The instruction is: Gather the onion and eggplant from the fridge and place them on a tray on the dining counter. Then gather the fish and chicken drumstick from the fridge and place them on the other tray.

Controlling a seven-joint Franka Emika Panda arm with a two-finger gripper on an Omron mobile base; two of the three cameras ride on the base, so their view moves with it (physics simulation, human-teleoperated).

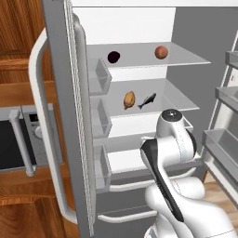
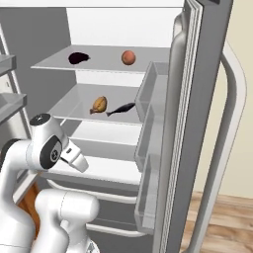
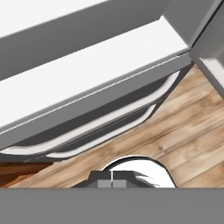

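Onion (image 1: 161,51) and eggplant (image 1: 113,56) sit on the fridge's top shelf (image 1: 186,58); gripper (image 3: 112,183) hangs low with fingers closed on nothing, so it should lift, open wide, then approach level.

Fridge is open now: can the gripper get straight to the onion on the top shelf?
Probably yes: the onion sits with the eggplant on the open top shelf, nothing before it. The shut gripper points at the floor, so the arm must rise first.

Matt grey fridge, clear shelves, wood floor

The fridge (image 1: 65,116) doors look like matt brushed grey metal with smooth, glossy pale handles (image 1: 39,130); shelves (image 2: 99,62) seem translucent glass or plastic. At 5 o'clock in the hand view, the floor (image 3: 175,131) is grained brown wood planks.
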